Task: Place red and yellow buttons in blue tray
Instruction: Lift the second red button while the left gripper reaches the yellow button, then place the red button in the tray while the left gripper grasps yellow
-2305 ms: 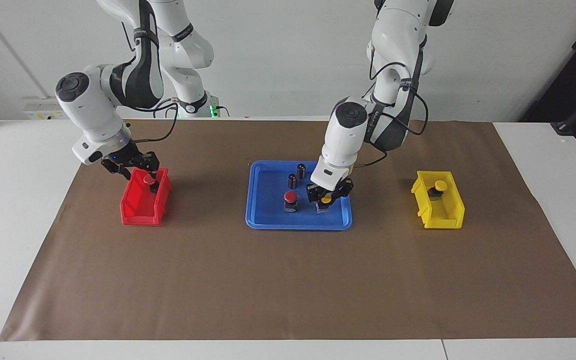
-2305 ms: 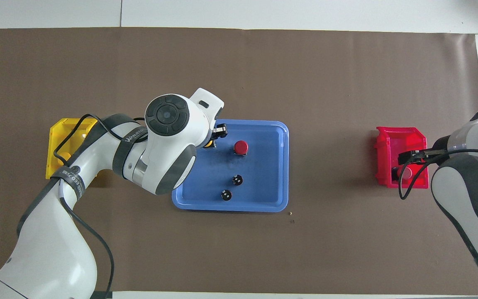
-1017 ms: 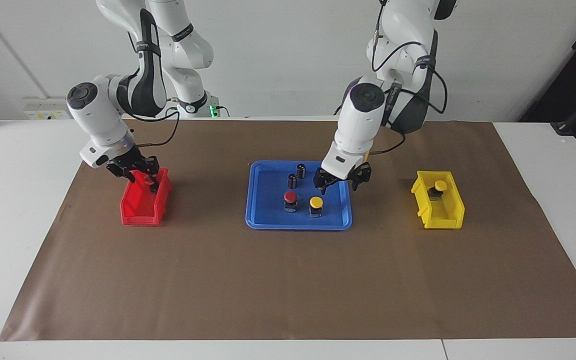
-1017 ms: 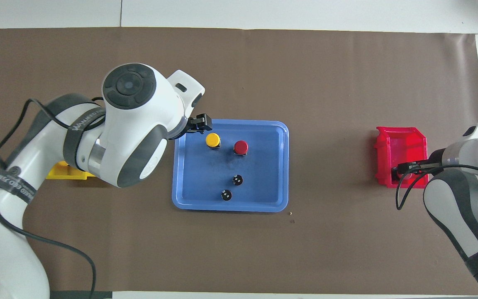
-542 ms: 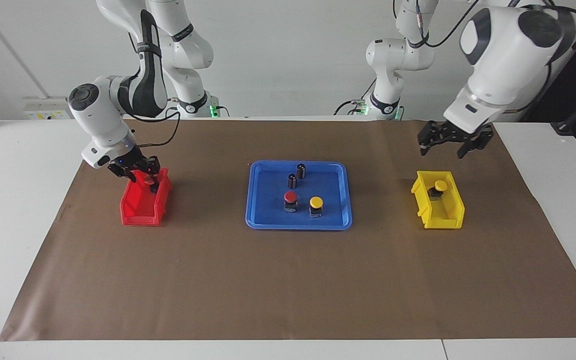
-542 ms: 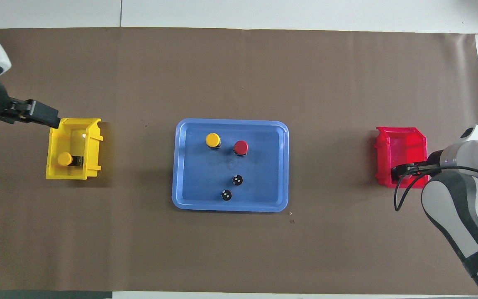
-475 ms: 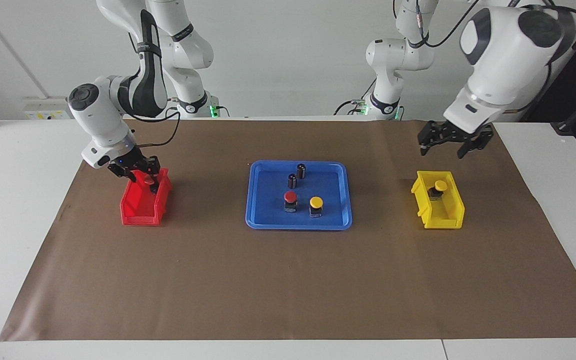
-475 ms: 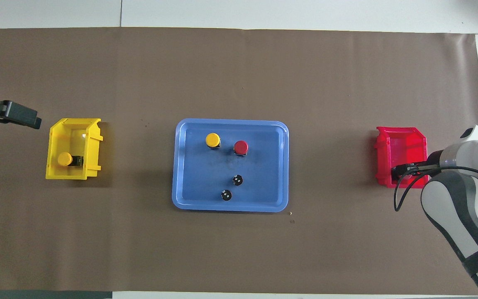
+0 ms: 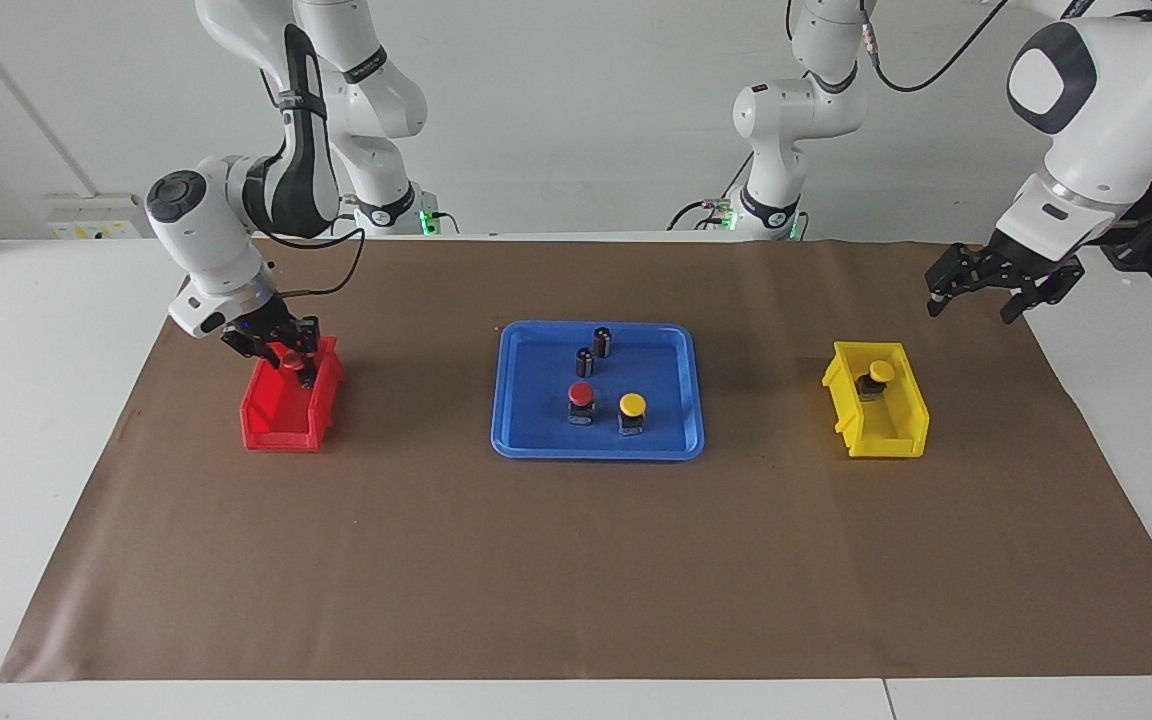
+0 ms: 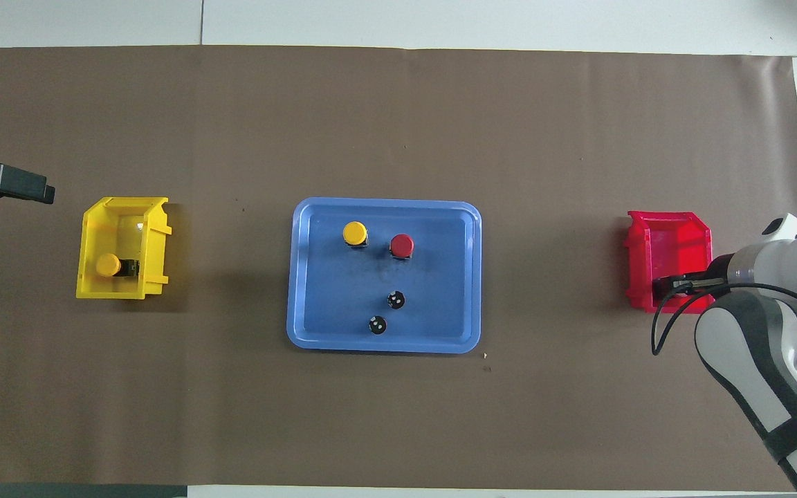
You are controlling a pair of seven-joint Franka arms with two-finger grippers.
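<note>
I see the blue tray lying flat mid-table, shallow with rounded corners. On it one red button and one yellow button stand upright side by side. A second yellow button stands upright in the yellow bin. The second red button sits in the red bin, with my right claw closing around it.

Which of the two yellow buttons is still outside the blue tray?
The yellow button in the yellow bin, inside the yellow bin at the left arm's end of the table. The other yellow button already stands in the blue tray, beside a red button.
</note>
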